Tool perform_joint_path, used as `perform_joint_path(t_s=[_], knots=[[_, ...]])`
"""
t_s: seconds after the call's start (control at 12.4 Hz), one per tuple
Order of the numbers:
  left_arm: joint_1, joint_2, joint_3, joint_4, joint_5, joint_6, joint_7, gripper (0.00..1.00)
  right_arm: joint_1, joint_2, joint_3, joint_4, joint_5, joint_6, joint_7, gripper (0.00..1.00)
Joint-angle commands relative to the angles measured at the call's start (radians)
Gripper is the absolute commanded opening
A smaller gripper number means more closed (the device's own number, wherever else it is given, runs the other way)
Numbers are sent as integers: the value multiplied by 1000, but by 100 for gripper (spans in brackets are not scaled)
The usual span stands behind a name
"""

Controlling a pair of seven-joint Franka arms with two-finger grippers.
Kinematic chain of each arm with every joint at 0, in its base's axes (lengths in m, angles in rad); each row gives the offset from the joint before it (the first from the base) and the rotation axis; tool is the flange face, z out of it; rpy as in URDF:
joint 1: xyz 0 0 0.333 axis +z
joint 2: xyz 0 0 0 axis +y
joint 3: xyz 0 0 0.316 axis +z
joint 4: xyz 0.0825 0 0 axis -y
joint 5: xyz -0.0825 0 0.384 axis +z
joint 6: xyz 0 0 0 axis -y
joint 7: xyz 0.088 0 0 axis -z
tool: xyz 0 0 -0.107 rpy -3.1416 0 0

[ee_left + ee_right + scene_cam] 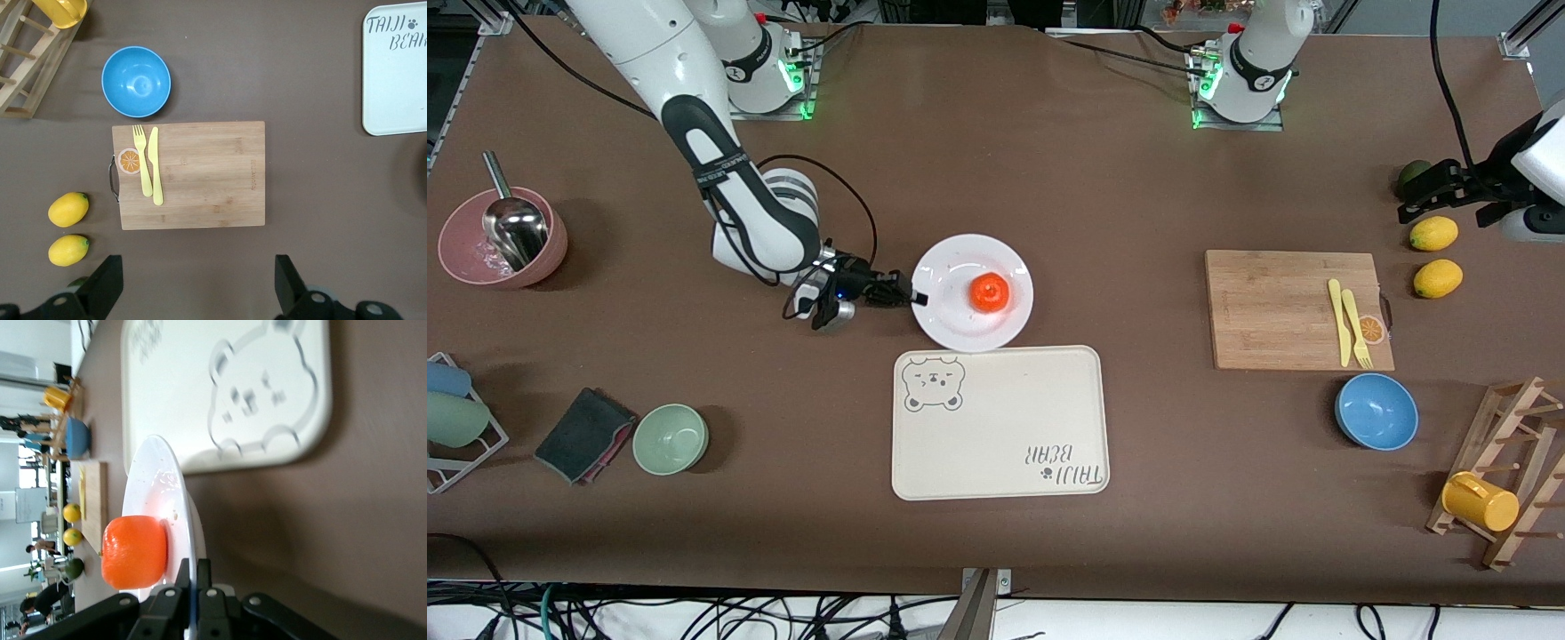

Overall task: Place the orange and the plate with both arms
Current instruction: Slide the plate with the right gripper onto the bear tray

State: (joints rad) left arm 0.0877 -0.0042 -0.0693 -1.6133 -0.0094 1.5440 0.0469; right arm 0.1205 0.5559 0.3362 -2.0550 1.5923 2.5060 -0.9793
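The orange (pixel 990 292) lies on the white plate (pixel 960 329), which is held up off the table just above the bear-printed tray. My right gripper (pixel 918 298) reaches in low from the right arm's end and is shut on the plate's rim. In the right wrist view the two fingers (pixel 184 575) pinch the thin rim of the plate (pixel 150 470), with the orange (pixel 133 551) beside them. My left gripper (pixel 1424 194) hangs open over the table near the lemons at the left arm's end, with its fingers (pixel 107 283) wide apart and nothing between them.
The cream bear tray (pixel 1000 422) lies directly in front of the plate, nearer the camera. A wooden cutting board (pixel 1280 307) carries a yellow knife and fork. Two lemons (pixel 1434 234), a blue bowl (pixel 1376 411), a green bowl (pixel 670 438) and a pink bowl (pixel 463 258) stand around.
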Motion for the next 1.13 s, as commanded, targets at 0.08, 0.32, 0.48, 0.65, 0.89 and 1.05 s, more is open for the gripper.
perform_joint_path(t_s=[0.08,0.32,0.48,0.65,0.89,1.05], knots=[[-9,39,-1,32,-12,17,27,100,1,33,7,200,-87,-1,222,0],[-9,39,-12,33,28,50,28,100,16,155,7,404,-202,5,408,0],[-2,38,-11,33,22,51,31,100,41,251,7,517,-213,14,422,0],[7,30,-9,38,20,53,30,100,42,306,7,558,-251,42,422,0],[9,36,-7,78,19,73,30,100,42,351,4,608,-291,43,422,0],[7,38,-9,76,17,116,28,100,44,372,4,613,-314,48,410,0]])
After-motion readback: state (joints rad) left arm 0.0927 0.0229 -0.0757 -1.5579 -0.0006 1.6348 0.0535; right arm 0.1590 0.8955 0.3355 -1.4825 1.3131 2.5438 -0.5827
